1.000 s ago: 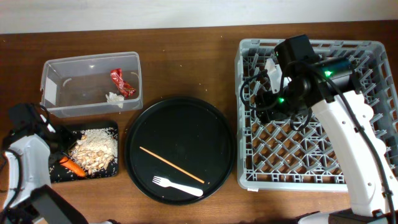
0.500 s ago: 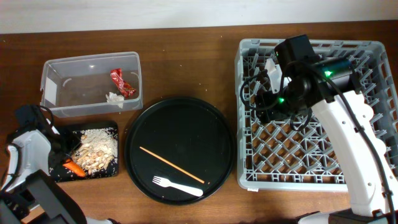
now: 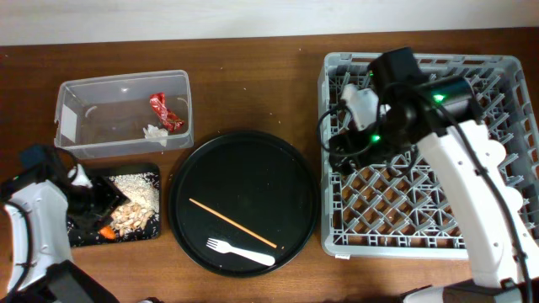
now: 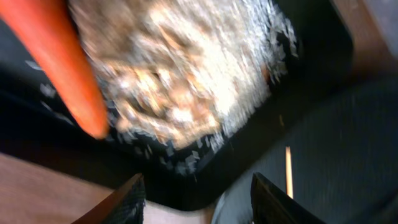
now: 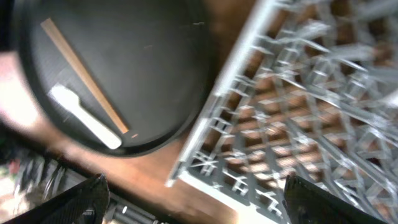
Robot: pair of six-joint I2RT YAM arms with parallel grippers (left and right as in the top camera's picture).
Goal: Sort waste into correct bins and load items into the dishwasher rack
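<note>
The grey dishwasher rack (image 3: pixel 421 210) fills the right side. My right gripper (image 3: pixel 344 147) hangs open and empty over the rack's left part; its wrist view (image 5: pixel 199 205) shows the rack (image 5: pixel 298 112), a wooden chopstick (image 5: pixel 84 78) and the white fork (image 5: pixel 87 118). In the overhead view the chopstick (image 3: pixel 232 223) and fork (image 3: pixel 242 251) lie on the round tray. My left gripper (image 3: pixel 94 204) is open over the shallow black tray (image 3: pixel 80 238), above the beige crumbs (image 3: pixel 139 198) and the orange carrot (image 3: pixel 105 232). Its wrist view (image 4: pixel 202 208) shows the carrot (image 4: pixel 62 68) and the crumbs (image 4: pixel 180 81) close up.
The clear tub (image 3: pixel 84 93) at the back left holds the red wrapper (image 3: pixel 166 111) and the white tissue (image 3: pixel 154 131). The large round black tray (image 3: pixel 244 168) sits between the bins and the rack. No plate or bowl is in view, but two cups in the rack show partly from behind my right arm.
My left gripper has moved right, in over the black tray and the carrot. My right gripper has shifted slightly left over the rack.
</note>
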